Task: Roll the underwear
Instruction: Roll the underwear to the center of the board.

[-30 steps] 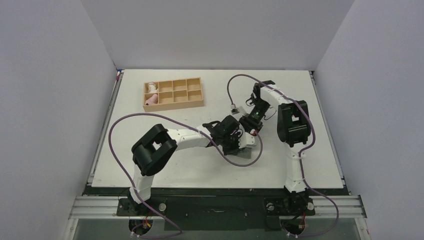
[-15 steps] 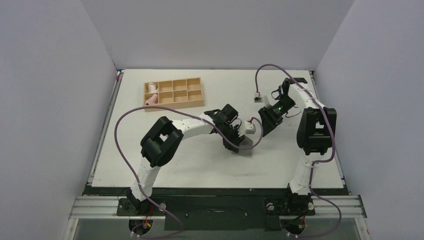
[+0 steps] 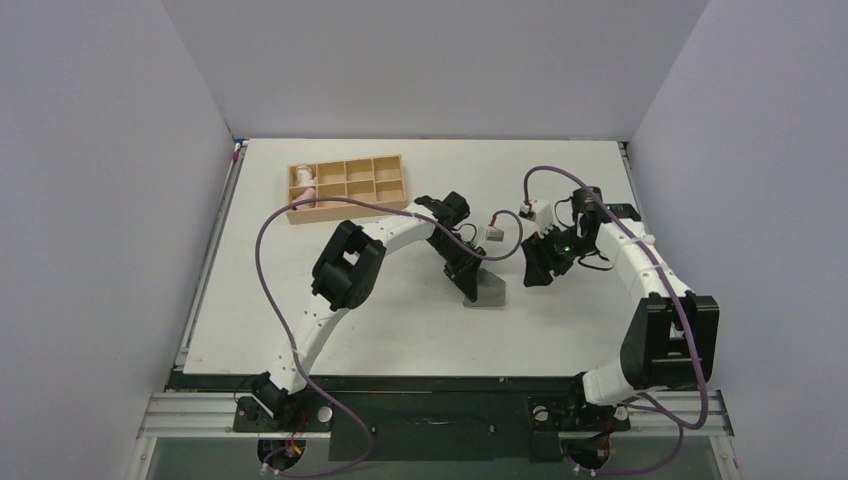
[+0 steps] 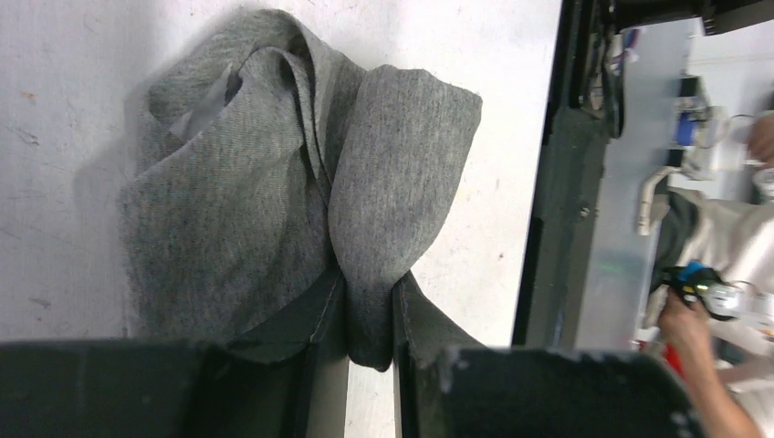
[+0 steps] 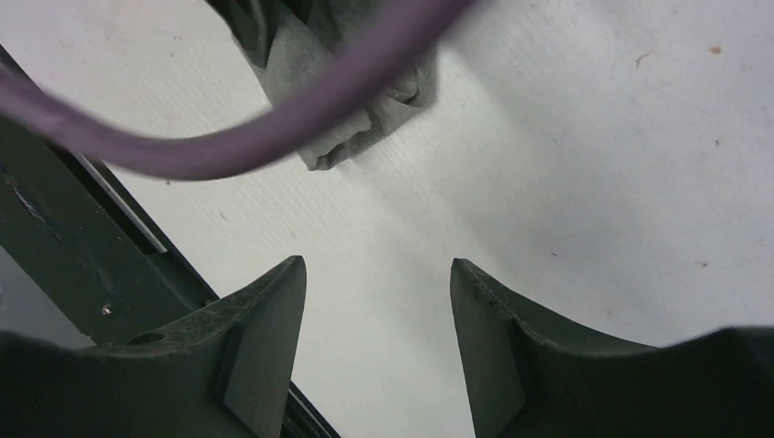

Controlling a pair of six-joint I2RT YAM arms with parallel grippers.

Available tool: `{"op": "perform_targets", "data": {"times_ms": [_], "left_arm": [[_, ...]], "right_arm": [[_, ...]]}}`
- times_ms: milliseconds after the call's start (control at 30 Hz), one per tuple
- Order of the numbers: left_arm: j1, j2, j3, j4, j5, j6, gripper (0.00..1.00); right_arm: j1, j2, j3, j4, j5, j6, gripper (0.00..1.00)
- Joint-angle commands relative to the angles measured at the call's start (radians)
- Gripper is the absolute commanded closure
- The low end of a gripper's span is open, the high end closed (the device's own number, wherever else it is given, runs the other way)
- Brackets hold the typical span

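The underwear [image 3: 490,291] is a dark grey bunched garment lying on the white table, right of centre. In the left wrist view it [image 4: 274,182] is folded over itself, with a pale strip showing at its upper left. My left gripper [image 4: 370,306] is shut on a pinched fold at the garment's near edge. From above, the left gripper [image 3: 467,283] sits at the garment's left side. My right gripper [image 3: 530,272] hovers just to the garment's right, apart from it. It [image 5: 374,274] stands open over bare table, with the underwear [image 5: 365,128] ahead of its fingertips.
A wooden compartment tray [image 3: 370,187] stands at the back left, with a pink roll [image 3: 303,195] and a white roll [image 3: 300,176] in its left compartments. A purple cable [image 5: 274,123] crosses the right wrist view. The table's dark front rail [image 4: 555,182] runs close by.
The right arm swung outward to the right, and its gripper, now a little wider, sits beside the garment. The left arm turned its gripper almost in place and kept its hold on the underwear.
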Motion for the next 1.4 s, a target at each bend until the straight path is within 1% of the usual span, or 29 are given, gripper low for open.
{"op": "perform_targets", "data": {"times_ms": [0,100,133,233,467,633,900,1033,1167,1233,1300,1367], "left_arm": [[-0.006,0.183,0.087,-0.239,-0.094,0.036,1.00],[-0.002,0.245,0.204,-0.319,-0.083,0.033,1.00],[0.001,0.272,0.223,-0.344,-0.081,0.028,1.00],[0.006,0.305,0.281,-0.365,-0.079,-0.003,1.00],[0.017,0.358,0.339,-0.403,-0.083,-0.036,1.00],[0.022,0.372,0.347,-0.412,-0.085,-0.044,1.00],[0.024,0.379,0.355,-0.426,-0.091,-0.040,1.00],[0.024,0.382,0.356,-0.427,-0.087,-0.038,1.00],[0.024,0.381,0.355,-0.430,-0.085,-0.035,1.00],[0.025,0.380,0.354,-0.430,-0.084,-0.034,1.00],[0.029,0.377,0.350,-0.429,-0.080,-0.031,1.00],[0.033,0.374,0.345,-0.427,-0.079,-0.029,1.00]], "right_arm": [[0.090,-0.118,-0.071,0.112,0.066,-0.010,0.44],[0.172,-0.159,-0.129,0.170,0.162,0.000,0.44],[0.211,-0.172,-0.138,0.180,0.179,0.006,0.44],[0.277,-0.180,-0.168,0.217,0.256,0.009,0.44],[0.475,-0.143,-0.199,0.270,0.424,-0.006,0.43],[0.570,-0.093,-0.214,0.322,0.506,-0.020,0.43],[0.626,0.007,-0.213,0.343,0.549,-0.056,0.44],[0.631,0.045,-0.219,0.362,0.557,-0.064,0.46],[0.635,0.087,-0.211,0.364,0.540,-0.066,0.55],[0.636,0.109,-0.206,0.359,0.525,-0.065,0.63],[0.635,0.132,-0.199,0.344,0.503,-0.063,0.79],[0.636,0.153,-0.189,0.329,0.488,-0.062,0.84]]}}
